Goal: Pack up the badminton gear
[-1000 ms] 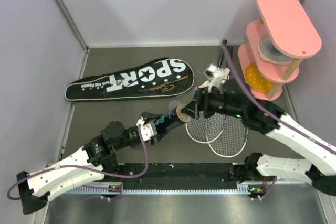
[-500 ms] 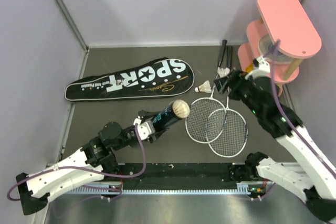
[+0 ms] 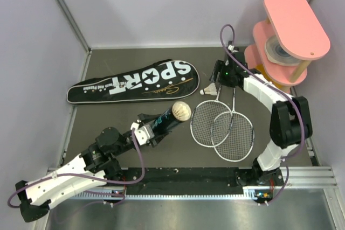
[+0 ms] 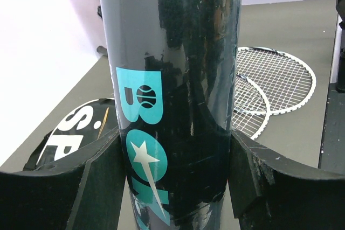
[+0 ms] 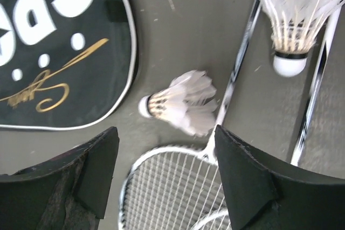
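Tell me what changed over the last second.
The right gripper left the tube's mouth, swung right, then came over the near shuttlecock beside the rackets, where it hovers open. A loaded shuttlecock sits in that mouth. The left gripper stays shut on the tube, which shifted slightly left. The bag and rackets stayed put.

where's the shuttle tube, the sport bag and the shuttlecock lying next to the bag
shuttle tube (image 4: 178, 106), left wrist view, middle of its black body
sport bag (image 3: 135, 83), top view, middle of the bag
shuttlecock beside the bag (image 5: 183, 103), right wrist view, on its feathers
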Motion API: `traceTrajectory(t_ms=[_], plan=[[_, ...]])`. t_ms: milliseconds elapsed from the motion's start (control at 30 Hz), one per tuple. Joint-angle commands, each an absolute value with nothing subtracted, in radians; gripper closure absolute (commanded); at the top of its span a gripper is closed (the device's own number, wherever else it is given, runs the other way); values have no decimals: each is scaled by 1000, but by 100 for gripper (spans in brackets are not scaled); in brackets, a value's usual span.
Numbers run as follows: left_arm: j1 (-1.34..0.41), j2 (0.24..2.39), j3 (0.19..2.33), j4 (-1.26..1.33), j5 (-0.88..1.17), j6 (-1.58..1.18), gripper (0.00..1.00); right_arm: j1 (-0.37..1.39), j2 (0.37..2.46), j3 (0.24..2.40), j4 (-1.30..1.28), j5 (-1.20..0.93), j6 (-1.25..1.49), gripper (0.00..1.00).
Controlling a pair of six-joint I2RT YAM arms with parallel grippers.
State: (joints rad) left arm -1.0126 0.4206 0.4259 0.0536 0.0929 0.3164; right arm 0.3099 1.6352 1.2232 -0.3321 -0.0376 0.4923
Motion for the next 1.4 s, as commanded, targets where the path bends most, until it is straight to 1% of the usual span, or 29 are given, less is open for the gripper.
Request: traceTrajectory(t_ms=[0, 100, 167, 267, 300, 367, 400, 433, 467, 500, 567, 733, 800, 867, 900, 1000, 1067, 1167, 1267, 1367], plan=[[-1017, 417, 451, 149, 113, 311, 78, 287, 1748, 1308, -270, -138, 355, 32], [-1017, 425, 453, 150, 126, 308, 78, 288, 1799, 1325, -264, -147, 348, 36], [-1017, 426, 453, 149, 121, 310, 78, 288, 1819, 1318, -220, -184, 357, 37], [-1016, 431, 451, 150, 114, 313, 78, 287, 1868, 1313, -170, -259, 394, 43], [-1017, 431, 451, 150, 114, 313, 78, 287, 1881, 1315, -166, -284, 403, 49], [-1017, 434, 448, 150, 114, 313, 78, 288, 1888, 1296, -106, -313, 435, 58], [-1017, 434, 449, 149, 115, 314, 78, 288, 1887, 1286, -86, -330, 448, 73], [-1017, 436, 449, 149, 114, 314, 78, 288, 1879, 1282, -81, -337, 454, 80], [-1017, 437, 449, 149, 114, 314, 78, 288, 1870, 1282, -84, -345, 457, 85], [-1017, 437, 448, 149, 115, 313, 78, 288, 1859, 1279, -92, -347, 459, 93], [-1017, 437, 449, 149, 115, 310, 78, 296, 1786, 1270, -141, -325, 439, 100], [-1017, 437, 448, 149, 121, 307, 78, 340, 1536, 1198, -280, -175, 384, 100], [-1017, 437, 449, 147, 118, 308, 78, 386, 1400, 1168, -357, -102, 365, 100], [-1017, 440, 448, 146, 115, 308, 78, 441, 1306, 1112, -403, -60, 357, 100], [-1017, 443, 451, 146, 114, 305, 78, 458, 1217, 1089, -420, -25, 367, 100], [-1017, 472, 451, 146, 98, 301, 79, 514, 1077, 968, -460, -3, 420, 100], [-1017, 506, 456, 137, 86, 301, 79, 540, 944, 937, -489, 20, 455, 100], [-1019, 550, 468, 123, 86, 296, 79, 548, 798, 934, -558, 5, 483, 100], [-1020, 572, 471, 123, 98, 293, 79, 548, 700, 1015, -642, -57, 495, 100], [-1022, 586, 472, 123, 87, 298, 79, 548, 661, 1118, -693, -172, 500, 100]])
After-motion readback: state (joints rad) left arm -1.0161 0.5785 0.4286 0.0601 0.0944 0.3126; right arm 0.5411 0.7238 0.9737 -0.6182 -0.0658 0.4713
